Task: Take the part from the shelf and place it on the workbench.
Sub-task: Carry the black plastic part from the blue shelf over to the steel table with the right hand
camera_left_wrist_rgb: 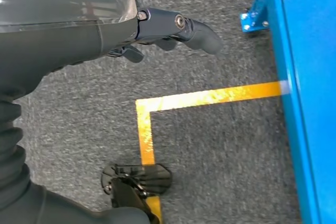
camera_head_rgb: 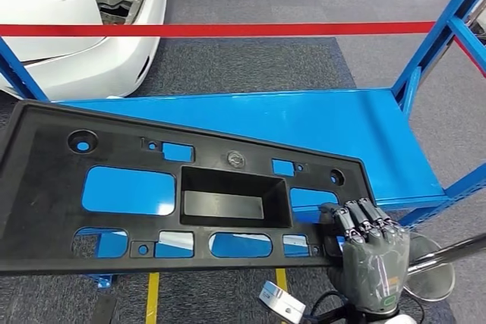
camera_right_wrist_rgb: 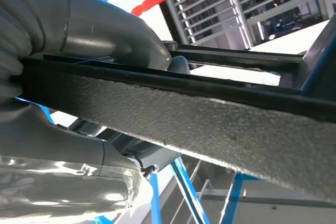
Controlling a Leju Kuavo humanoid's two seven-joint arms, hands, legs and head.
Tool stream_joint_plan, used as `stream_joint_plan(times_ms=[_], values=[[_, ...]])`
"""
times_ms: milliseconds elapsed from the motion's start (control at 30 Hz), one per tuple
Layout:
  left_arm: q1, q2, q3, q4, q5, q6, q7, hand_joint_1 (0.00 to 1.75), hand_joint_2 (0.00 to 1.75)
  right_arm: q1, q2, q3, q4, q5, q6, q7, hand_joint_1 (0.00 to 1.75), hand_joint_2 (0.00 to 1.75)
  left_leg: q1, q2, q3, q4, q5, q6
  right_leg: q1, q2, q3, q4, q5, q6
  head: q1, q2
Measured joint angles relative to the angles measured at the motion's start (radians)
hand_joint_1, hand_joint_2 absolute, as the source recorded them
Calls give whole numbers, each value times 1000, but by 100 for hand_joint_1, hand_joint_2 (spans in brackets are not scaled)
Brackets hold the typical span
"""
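From the head view, a long black plastic part with many cut-out holes and a deep box-shaped dip in the middle is held up above the near edge of the blue shelf. The part is a bit tilted, with its left end nearer than its right end. The right hand grips the near right corner of the part, with its dark fingers curled over the top edge. A red tape runs across the far side. A white car stands on the grey carpet at the far left.

From the left wrist view, the left hand hangs over the grey carpet and holds nothing. Its thumb sticks out straight and the other fingers are apart. A yellow floor line makes a corner below it. The blue shelf edge is beside it.

From the right wrist view, the right hand clamps the rough black edge of the part. The thumb presses on one side and the fingers press on the other.
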Motion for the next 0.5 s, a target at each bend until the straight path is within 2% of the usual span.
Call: stream_joint_plan(times_ms=[67,100,133,167,233,267,300,333,400,433,467,500], values=[[0,-1,0,0,0,0,0,0,175,-1,-2,0,2,0,0,1,175,175,-5,-1,-18,5,12,0,7,1,100,-134,48,-19,0,0],[0,-2,0,0,0,0,0,0,175,-2,-2,0,2,0,0,0,175,175,-8,-2,-24,6,19,-2,11,1,149,-212,56,-30,0,0],[-1,-4,0,0,0,0,1,0,175,-3,-2,0,2,0,0,0,175,175,-8,-2,-29,7,26,-6,15,1,182,-270,54,-38,-1,0],[-1,-5,0,0,0,0,1,0,175,-4,-3,1,2,0,0,0,175,175,-7,-2,-33,7,34,-11,18,1,198,-304,49,-44,-1,0],[-1,-6,0,0,0,0,1,0,175,-4,-3,1,2,0,0,0,175,175,-2,-2,-42,5,46,-23,19,0,197,-325,61,-50,0,0],[1,-6,1,0,0,0,2,0,175,-5,-4,1,2,0,0,0,175,175,-2,-3,-49,11,35,-28,18,-2,190,-330,74,-55,-1,0],[2,-6,1,0,0,1,2,0,175,-5,-4,1,3,0,0,0,175,175,-2,-4,-59,31,7,-32,15,-5,180,-335,87,-61,-1,0],[2,-6,2,0,0,1,2,0,175,-6,-4,2,4,0,0,0,175,175,-1,-5,-73,71,-36,-36,11,-9,167,-337,100,-65,-2,0],[2,-6,2,0,0,1,2,0,175,-6,-4,5,5,0,0,0,175,175,2,-6,-104,197,-128,-44,11,-12,135,-326,116,-67,-4,0],[2,-6,2,0,0,1,2,0,175,-5,-4,5,5,0,0,0,175,175,4,-6,-112,255,-148,-49,11,-14,117,-317,123,-66,-4,0],[2,-6,3,0,0,1,2,0,175,-6,-4,6,6,0,0,0,175,175,7,-6,-109,287,-144,-53,10,-15,99,-307,129,-64,-4,0],[2,-6,3,0,0,1,2,0,175,-6,-4,6,6,0,0,0,175,175,10,-6,-92,288,-122,-56,9,-15,81,-296,134,-61,-4,0]])
